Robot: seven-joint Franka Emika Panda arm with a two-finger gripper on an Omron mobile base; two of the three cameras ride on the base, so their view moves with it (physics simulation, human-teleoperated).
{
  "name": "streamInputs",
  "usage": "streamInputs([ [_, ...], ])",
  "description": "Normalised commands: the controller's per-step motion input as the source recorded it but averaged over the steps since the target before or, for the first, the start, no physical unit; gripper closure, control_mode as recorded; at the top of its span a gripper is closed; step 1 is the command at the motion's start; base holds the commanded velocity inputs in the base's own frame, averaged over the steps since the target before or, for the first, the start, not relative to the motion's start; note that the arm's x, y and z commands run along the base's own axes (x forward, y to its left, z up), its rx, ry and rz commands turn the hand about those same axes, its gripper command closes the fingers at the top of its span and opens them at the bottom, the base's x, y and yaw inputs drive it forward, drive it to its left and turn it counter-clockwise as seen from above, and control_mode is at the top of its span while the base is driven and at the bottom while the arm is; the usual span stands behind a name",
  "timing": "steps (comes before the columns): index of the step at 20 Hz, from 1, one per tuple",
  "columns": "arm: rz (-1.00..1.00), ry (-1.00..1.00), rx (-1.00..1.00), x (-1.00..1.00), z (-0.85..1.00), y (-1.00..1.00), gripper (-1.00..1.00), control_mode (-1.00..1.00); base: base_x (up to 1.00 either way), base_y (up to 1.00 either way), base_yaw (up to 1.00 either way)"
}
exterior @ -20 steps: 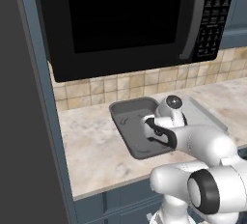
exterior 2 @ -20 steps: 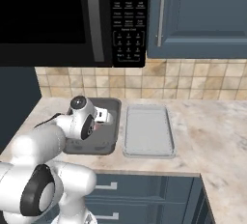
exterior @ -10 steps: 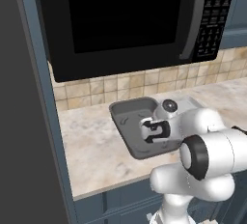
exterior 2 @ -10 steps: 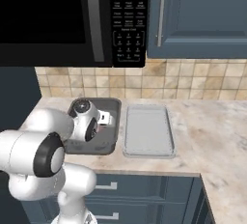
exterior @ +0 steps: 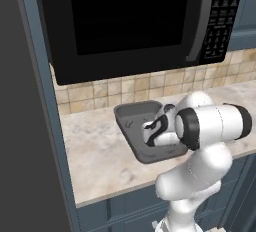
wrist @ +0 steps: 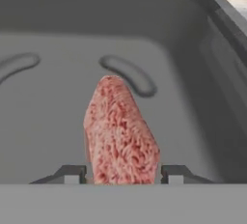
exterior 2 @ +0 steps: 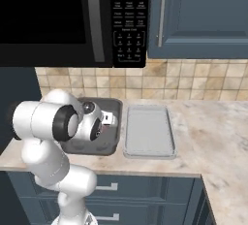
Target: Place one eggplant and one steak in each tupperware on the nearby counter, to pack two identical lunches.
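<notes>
Pink steak (wrist: 121, 131) stands between my gripper's (wrist: 123, 174) fingers, which have just started parting, low inside the dark tub (wrist: 202, 73) near the counter's (exterior: 95, 161) left end: first item delivered.

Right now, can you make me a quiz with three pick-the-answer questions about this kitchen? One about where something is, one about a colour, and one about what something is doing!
1. Where is the steak?
A. inside the dark grey tub
B. on the pale grey tray
C. in the microwave

2. What colour is the steak?
A. green
B. pinkish red
C. blue

3. What is in the pale tray?
A. an eggplant
B. a steak
C. nothing yet

Answers:
1 A, the hand view shows the steak over the tub's dark floor, between the fingertips of the gripper.
2 B, its grainy surface is pinkish red.
3 C, the right base view shows the tray bare.
</notes>
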Motion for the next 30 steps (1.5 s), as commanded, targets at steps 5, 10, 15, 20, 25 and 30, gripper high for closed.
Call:
streamInputs([
  [5,0.00,0.00,0.00,0.15,0.00,-0.05,-1.00,-1.00,0.00,0.00,0.00],
  [10,0.00,-0.14,-0.04,-0.49,0.80,-0.06,-1.00,-1.00,0.00,0.00,0.00],
  [15,0.00,-0.13,-0.08,-0.58,1.00,0.00,-1.00,-1.00,0.00,0.00,0.00],
  [20,0.00,0.01,-0.02,-0.73,0.74,0.00,-1.00,-1.00,0.00,0.00,0.00],
  [25,0.00,0.07,-0.01,-0.80,0.32,-0.03,-1.00,-1.00,0.00,0.00,0.00],
  [30,0.00,-0.01,0.00,-0.92,0.80,-0.02,-1.00,-1.00,0.00,0.00,0.00],
])
